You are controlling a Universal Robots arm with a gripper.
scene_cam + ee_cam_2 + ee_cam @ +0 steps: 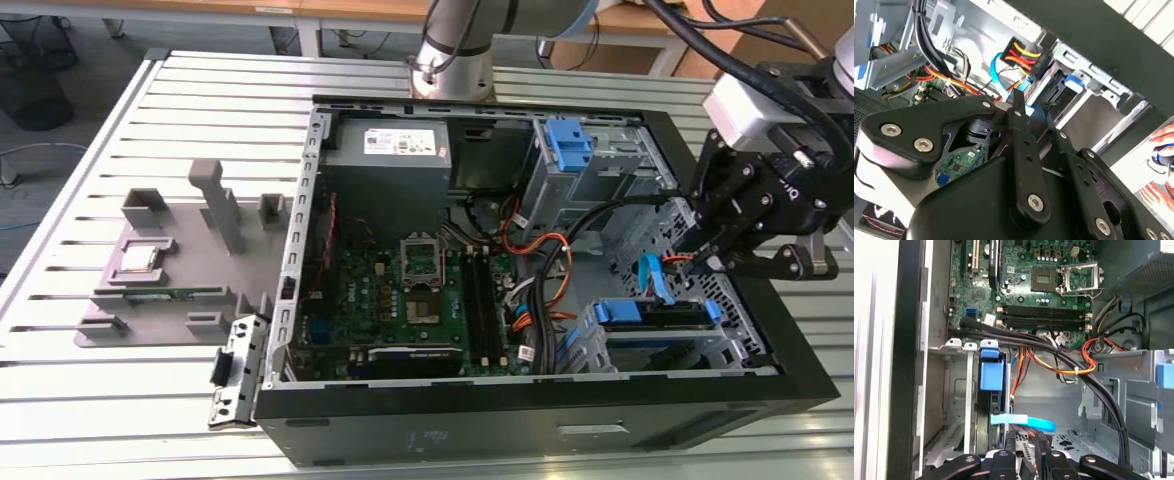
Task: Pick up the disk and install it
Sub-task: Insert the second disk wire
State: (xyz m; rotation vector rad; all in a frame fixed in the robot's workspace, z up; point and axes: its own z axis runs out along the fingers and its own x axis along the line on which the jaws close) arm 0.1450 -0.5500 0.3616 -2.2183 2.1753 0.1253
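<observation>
**Materials and finishes**

Counter: slotted metal, pale matt grey. Computer case: outer walls matt black, inside bare dull grey sheet metal. Circuit board: green, slightly glossy. Gripper: matt black links with bright metal screw heads showing in both wrist views. Disk: dark body in a smooth blue plastic frame. Flat blue cable: glossy plastic. Fixture beside the case: matt grey plastic.

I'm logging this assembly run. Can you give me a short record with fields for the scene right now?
Setting: open black computer case lying on a slatted metal table
Gripper: black gripper over the case's edge at the exterior view's right
Disk: dark hard drive in a blue plastic carrier, seated in the drive bay
Nearby: blue flat cable close to the fingertips
Also: grey power-supply box
</observation>
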